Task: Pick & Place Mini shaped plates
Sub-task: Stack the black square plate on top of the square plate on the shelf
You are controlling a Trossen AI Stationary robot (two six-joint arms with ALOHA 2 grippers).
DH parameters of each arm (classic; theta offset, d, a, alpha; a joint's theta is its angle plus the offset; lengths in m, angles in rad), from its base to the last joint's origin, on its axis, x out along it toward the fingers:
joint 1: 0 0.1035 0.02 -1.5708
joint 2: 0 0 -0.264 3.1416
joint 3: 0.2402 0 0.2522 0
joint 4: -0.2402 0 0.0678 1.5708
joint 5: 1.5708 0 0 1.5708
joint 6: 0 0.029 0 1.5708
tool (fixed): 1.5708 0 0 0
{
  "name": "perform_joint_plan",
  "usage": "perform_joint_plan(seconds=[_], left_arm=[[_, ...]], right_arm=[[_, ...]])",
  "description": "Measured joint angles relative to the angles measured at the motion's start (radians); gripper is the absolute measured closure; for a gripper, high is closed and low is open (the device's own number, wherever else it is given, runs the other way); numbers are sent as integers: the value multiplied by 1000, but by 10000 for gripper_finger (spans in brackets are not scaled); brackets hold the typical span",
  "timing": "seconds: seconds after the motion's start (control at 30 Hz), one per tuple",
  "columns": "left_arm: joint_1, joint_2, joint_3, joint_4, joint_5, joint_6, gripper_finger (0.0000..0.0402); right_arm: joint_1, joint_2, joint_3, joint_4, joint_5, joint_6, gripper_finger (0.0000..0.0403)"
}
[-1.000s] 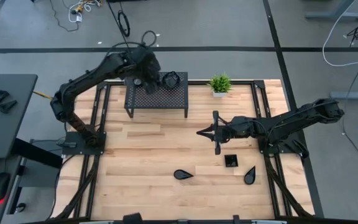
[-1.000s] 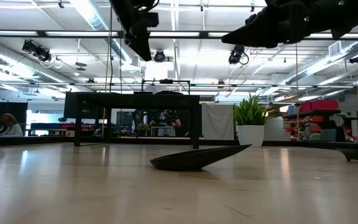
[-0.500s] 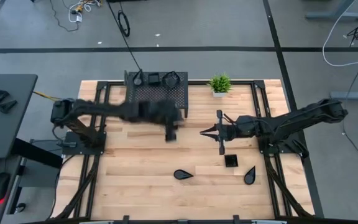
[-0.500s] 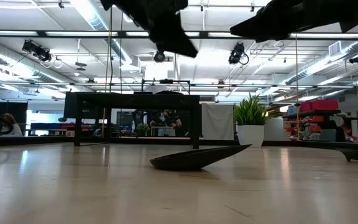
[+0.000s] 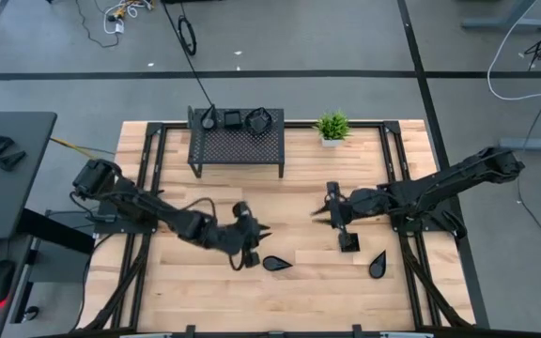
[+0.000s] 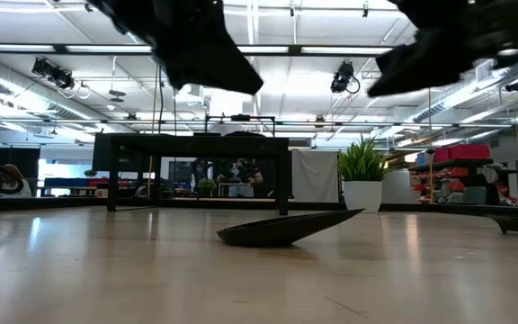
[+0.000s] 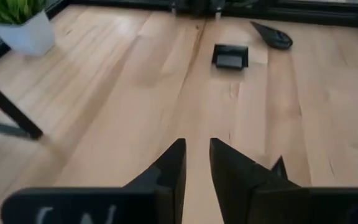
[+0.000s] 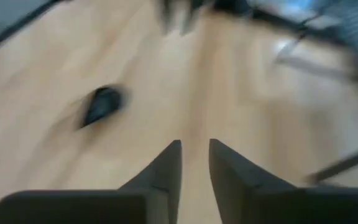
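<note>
Left hand [image 5: 252, 246] low over the tabletop [image 5: 205, 202] just beside a teardrop plate [image 5: 275, 264], fingers narrowly parted, empty; right hand [image 5: 332, 208] near the square plate [image 5: 348, 242], likewise narrow, empty; second teardrop plate [image 5: 378, 265] nearby.

Honestly no readable text, label, brand, number or sign can be made out anywhere here. A few pale strokes are seen on the dark bar [image 7: 92, 208] at the base of the left wrist view, but they're cut off at the edge and can't be read as letters
</note>
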Motion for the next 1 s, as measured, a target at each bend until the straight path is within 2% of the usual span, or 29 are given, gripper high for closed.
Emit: perform_joint_plan(seconds=[0.17,0.3,0.4,0.53,0.67,0.77,1.0], left_arm=[[-44,48,-2,21,-62,-74,330],[-44,86,-2,88,-61,-94,330],[-41,105,-2,136,-59,-93,330],[-37,106,-2,142,-55,-86,330],[-36,106,-2,151,-55,-66,330],[-36,106,-2,149,-55,-65,330],[-36,106,-2,154,-61,-40,330]], right_arm=[[105,0,0,-214,-138,112,272],[215,1,0,-435,-143,277,240],[297,8,-1,-544,-119,394,233],[386,18,-43,-539,-79,504,238],[448,25,-99,-454,-6,562,250],[474,32,-117,-439,55,575,260],[487,76,-134,-399,72,552,277]])
